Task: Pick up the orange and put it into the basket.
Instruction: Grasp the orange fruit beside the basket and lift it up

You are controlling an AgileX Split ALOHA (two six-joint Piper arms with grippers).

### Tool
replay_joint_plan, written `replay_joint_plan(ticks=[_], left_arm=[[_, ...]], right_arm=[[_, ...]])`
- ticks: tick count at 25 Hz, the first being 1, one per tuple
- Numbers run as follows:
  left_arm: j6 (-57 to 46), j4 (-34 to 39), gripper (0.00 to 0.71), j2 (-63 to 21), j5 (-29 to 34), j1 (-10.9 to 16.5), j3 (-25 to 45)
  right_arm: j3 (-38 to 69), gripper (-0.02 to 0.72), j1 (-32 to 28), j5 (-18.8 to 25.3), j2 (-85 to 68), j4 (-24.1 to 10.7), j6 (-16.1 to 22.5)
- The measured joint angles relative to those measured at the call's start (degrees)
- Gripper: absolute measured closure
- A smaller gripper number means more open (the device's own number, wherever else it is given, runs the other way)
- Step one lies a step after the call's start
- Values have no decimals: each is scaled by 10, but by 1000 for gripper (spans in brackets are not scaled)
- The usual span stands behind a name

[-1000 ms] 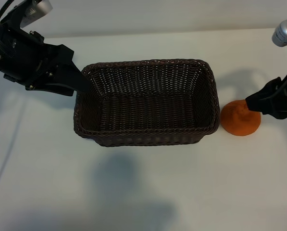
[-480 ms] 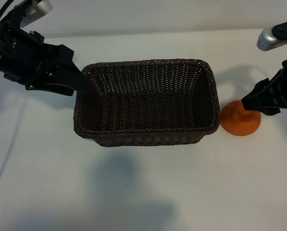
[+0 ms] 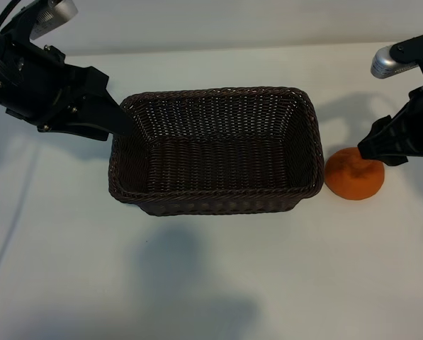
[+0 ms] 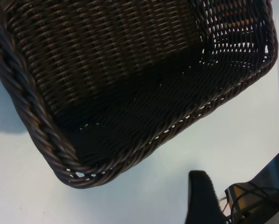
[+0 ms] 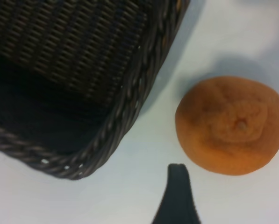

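A: Looking down on the white desk [image 3: 218, 283] now. Sitting dead centre, the basket [image 3: 215, 205], dark wicker, nothing inside.

B: And lying just off its short end at three o'clock, the orange [image 3: 351, 178], resting on the desk, close to the rim but not touching, stem nub facing up.

A: Hovering right over that orange from the three o'clock side, the right hand [image 3: 374, 147], fingers spread wide, gripping nothing.

B: Showing in the right wrist view too: one dark fingertip [image 5: 177, 196] pointing into the bare gap between orange [image 5: 232, 125] and basket corner [image 5: 106, 135], clear of both.

A: Over at nine to ten o'clock, the left hand [image 3: 120, 122], hanging by the basket's far left corner. Spread open as well, pinching nothing.

B: Peeking into the left wrist view, a single finger [image 4: 200, 198] beside the braided rim [image 4: 32, 116], apart from it.
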Motion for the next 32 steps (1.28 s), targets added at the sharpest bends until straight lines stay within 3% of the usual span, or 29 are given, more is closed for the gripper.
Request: replay_joint_plan(ticks=[17, 23, 32], left_arm=[[1, 0, 254, 0, -3, 0, 0], [1, 0, 254, 0, -3, 0, 0], [1, 0, 255, 0, -7, 0, 0]], right_arm=[[0, 159, 0, -40, 90, -1, 7], [0, 159, 0, -64, 107, -25, 21], [0, 159, 0, -76, 130, -28, 26]])
